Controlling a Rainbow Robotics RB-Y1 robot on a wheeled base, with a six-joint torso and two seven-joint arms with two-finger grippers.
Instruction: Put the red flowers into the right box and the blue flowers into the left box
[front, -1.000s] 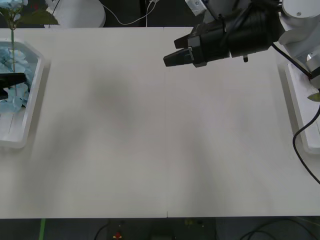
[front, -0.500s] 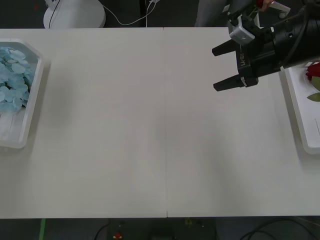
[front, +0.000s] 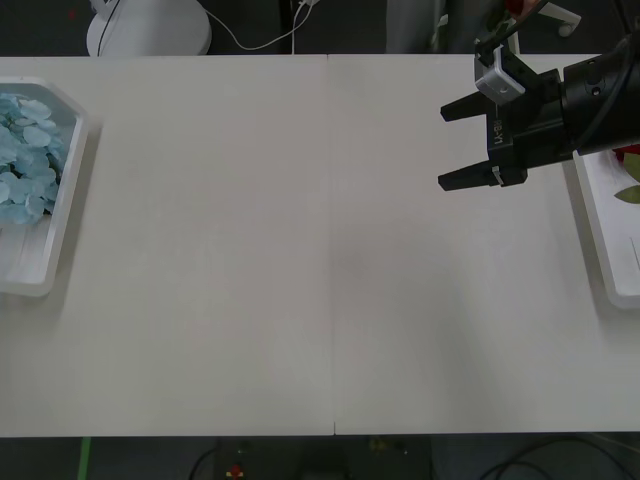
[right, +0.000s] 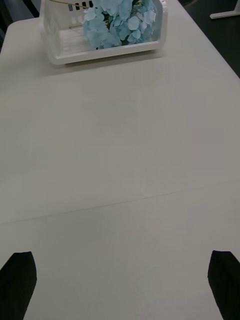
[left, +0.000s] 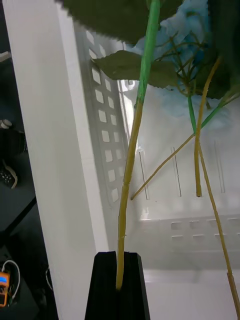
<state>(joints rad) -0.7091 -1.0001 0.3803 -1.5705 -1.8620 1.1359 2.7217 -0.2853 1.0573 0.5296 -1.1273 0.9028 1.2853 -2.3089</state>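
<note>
Hovering above the table (front: 300, 300), the right gripper (front: 465, 143) has its black fingers spread wide with nothing between them, pointing away from the right box (front: 605, 240) just behind it, where a red flower (front: 629, 154) peeks out. Far ahead of those fingers, the blue flowers (front: 22, 160) lie in the left box (front: 55, 235). The left gripper (left: 119, 285) is clamped tight on one flower stem (left: 131, 165), directly over that box's perforated wall.
</note>
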